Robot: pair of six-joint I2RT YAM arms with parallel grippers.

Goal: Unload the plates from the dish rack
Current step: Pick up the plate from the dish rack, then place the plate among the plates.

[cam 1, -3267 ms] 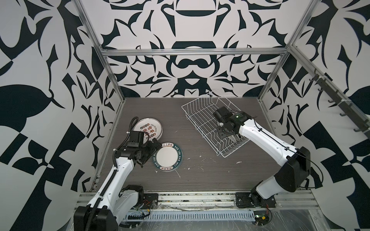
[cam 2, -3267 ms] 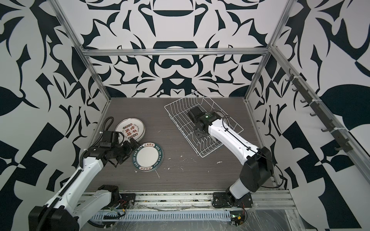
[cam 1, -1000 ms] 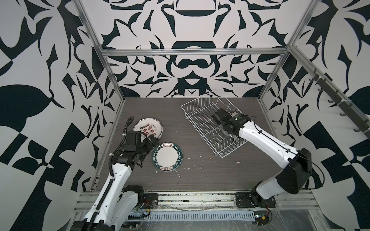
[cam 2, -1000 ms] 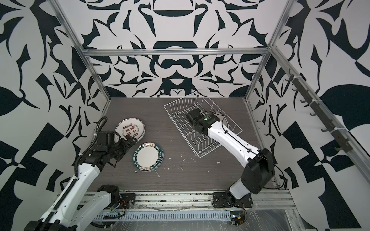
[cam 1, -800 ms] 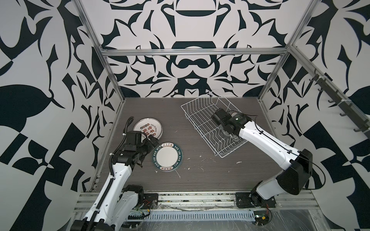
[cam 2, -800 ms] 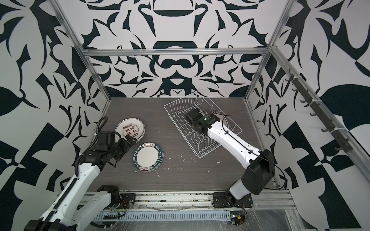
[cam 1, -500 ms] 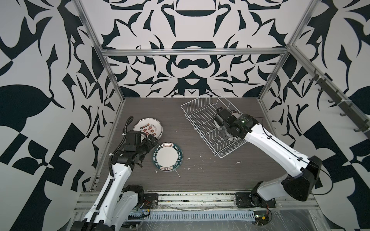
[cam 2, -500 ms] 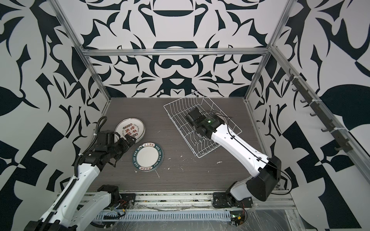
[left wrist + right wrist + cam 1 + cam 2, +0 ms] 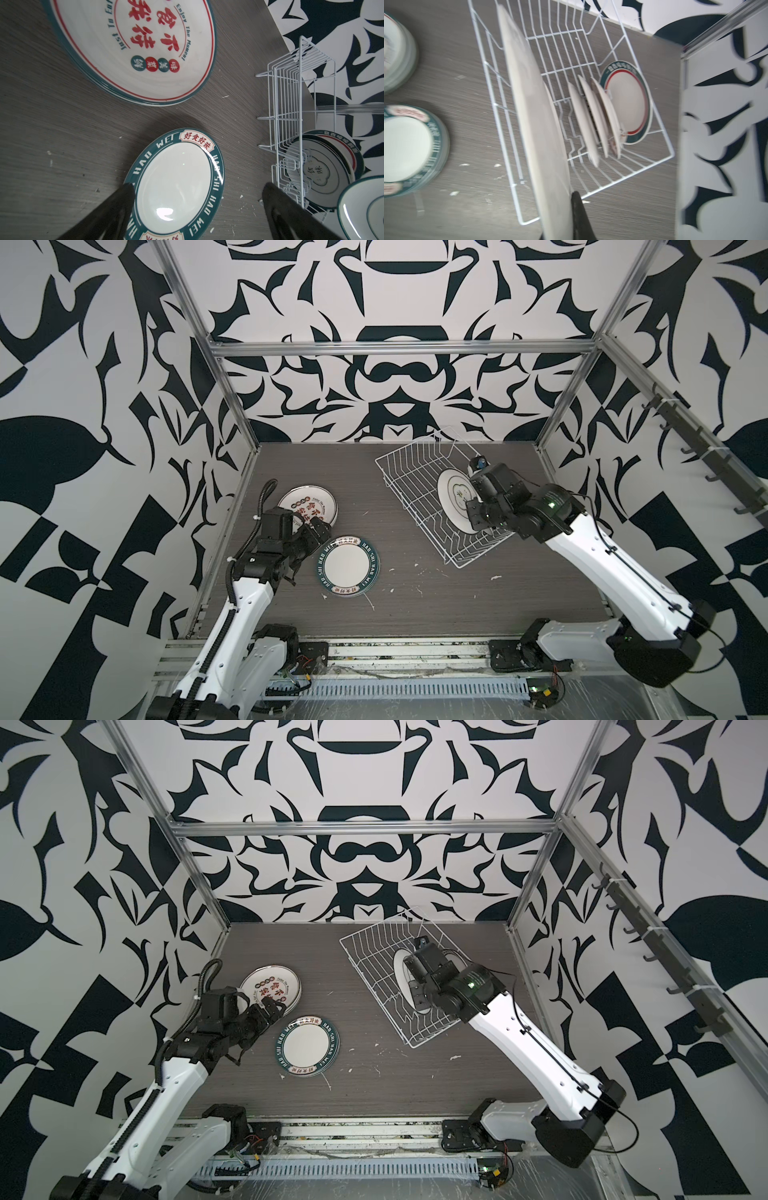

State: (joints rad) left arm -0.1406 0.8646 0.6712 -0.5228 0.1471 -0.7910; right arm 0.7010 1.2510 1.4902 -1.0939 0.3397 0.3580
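The white wire dish rack (image 9: pixel 409 481) (image 9: pixel 370 957) (image 9: pixel 566 41) stands at the back right. My right gripper (image 9: pixel 471 506) (image 9: pixel 562 207) is shut on the edge of a white plate (image 9: pixel 453 497) (image 9: pixel 400 969) (image 9: pixel 533 104), held upright above the rack. Several plates (image 9: pixel 591 118) stand in its slots, the last with a green and red rim (image 9: pixel 627 101). My left gripper (image 9: pixel 313 529) (image 9: pixel 198 187) hangs open and holds nothing, over the edge of the green-rimmed plate stack (image 9: pixel 348 566) (image 9: pixel 176 176). A stack with red characters (image 9: pixel 307 506) (image 9: pixel 135 41) lies behind it.
Aluminium frame posts and patterned walls close in the dark wood tabletop (image 9: pixel 436 605) on three sides. White crumbs (image 9: pixel 494 577) are scattered in front of the rack. The arm bases and a cable duct (image 9: pixel 415 689) run along the front edge.
My right arm has risen out of the rack with the white plate in its grip, and its elbow has swung right. The left arm has risen a little and stayed open.
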